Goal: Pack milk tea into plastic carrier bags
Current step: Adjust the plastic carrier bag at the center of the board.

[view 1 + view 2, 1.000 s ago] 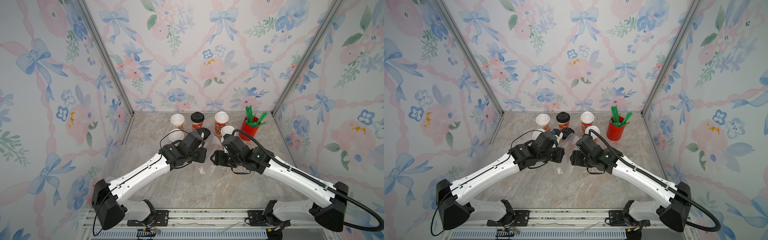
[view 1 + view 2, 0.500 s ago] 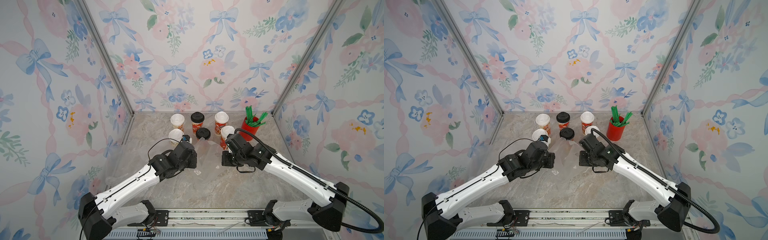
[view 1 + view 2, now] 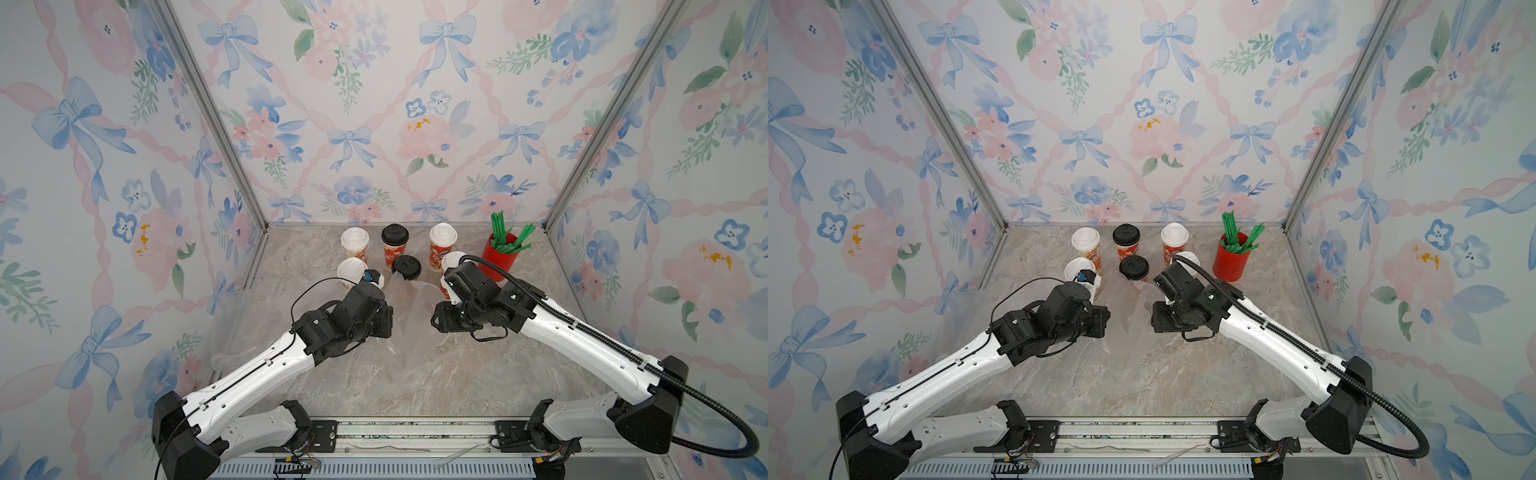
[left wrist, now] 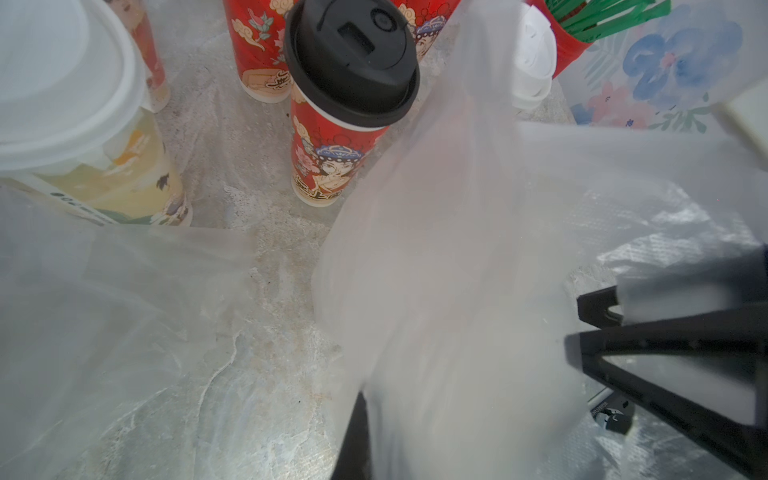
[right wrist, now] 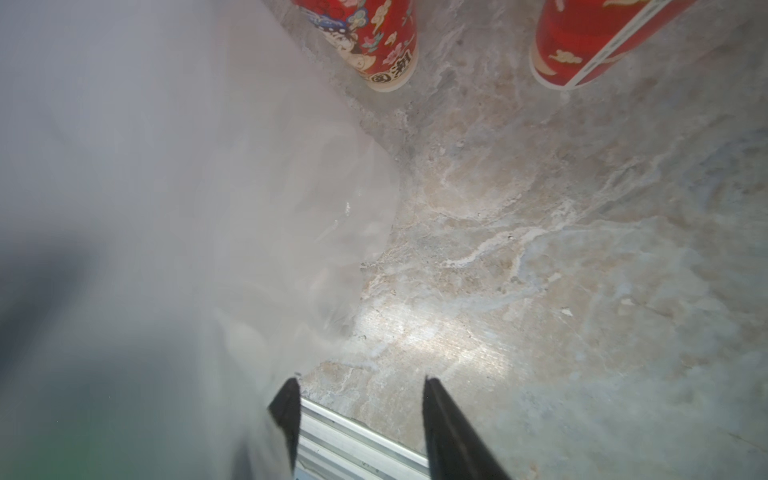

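Six milk tea cups stand in two rows at the back: cream-printed white-lidded ones [image 3: 354,245] [image 3: 352,270], black-lidded red ones [image 3: 395,239] [image 3: 406,266], and white-lidded red ones [image 3: 443,241] [image 3: 452,262], the last partly behind my right arm. A clear plastic carrier bag [image 3: 409,307] [image 3: 1129,307] hangs between my grippers, just in front of the near black-lidded cup [image 4: 353,62]. My left gripper [image 3: 388,322] [image 4: 361,432] is shut on this bag [image 4: 457,249], whose film drapes over it. My right gripper [image 3: 436,322] [image 5: 357,399] is open, with the bag [image 5: 166,166] lying against one finger and nothing between the jaws.
A red cup of green straws [image 3: 500,255] stands at the back right. More clear plastic [image 3: 232,328] [image 4: 104,311] lies on the marble table at the left. Floral walls close in three sides, and a metal rail [image 3: 415,432] runs along the front.
The two grippers have drawn slightly apart since a second ago. The left one pulled back toward the near left with the bag, uncovering the near black-lidded cup. The right shifted right, then edged back.
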Controlling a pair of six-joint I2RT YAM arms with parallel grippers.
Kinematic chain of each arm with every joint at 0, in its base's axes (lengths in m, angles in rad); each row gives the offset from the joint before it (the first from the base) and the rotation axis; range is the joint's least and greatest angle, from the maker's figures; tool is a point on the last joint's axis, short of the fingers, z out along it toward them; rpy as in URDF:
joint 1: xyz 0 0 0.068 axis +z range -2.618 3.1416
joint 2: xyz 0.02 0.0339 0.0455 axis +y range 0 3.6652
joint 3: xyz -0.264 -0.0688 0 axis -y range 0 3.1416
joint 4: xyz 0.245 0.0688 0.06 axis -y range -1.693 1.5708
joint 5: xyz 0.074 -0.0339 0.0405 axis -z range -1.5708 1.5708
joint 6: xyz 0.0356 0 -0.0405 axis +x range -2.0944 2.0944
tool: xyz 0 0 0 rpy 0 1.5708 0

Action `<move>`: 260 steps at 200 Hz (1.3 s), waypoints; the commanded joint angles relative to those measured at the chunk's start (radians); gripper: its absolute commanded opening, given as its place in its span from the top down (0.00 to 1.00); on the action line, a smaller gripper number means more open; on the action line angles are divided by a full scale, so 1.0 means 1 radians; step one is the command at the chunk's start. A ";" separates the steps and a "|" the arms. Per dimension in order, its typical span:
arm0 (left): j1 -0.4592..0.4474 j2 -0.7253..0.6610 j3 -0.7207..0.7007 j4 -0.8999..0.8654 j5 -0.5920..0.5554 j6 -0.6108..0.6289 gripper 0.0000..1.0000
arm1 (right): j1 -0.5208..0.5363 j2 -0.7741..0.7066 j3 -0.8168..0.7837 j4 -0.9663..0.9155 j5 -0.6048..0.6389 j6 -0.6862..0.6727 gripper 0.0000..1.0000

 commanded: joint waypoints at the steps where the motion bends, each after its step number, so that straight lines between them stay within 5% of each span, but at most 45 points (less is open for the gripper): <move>1: 0.005 0.006 0.024 0.022 0.031 0.018 1.00 | 0.026 0.005 0.071 0.052 -0.039 0.031 0.36; 53: 0.004 0.004 0.045 0.034 0.049 0.006 1.00 | 0.064 0.075 0.150 0.056 0.095 0.106 0.19; 106: 0.004 -0.013 0.026 0.043 0.038 0.006 1.00 | 0.027 0.240 0.207 0.154 0.065 0.050 0.23; 151: 0.006 -0.025 0.017 0.045 0.027 0.014 1.00 | 0.011 0.350 0.254 0.147 0.057 0.014 0.42; 199: 0.008 -0.084 -0.031 0.043 -0.037 0.001 1.00 | 0.003 0.316 0.226 0.087 0.150 0.002 0.77; 260: 0.047 -0.105 -0.074 0.028 -0.041 -0.022 1.00 | 0.004 0.268 0.211 -0.057 0.267 0.021 0.90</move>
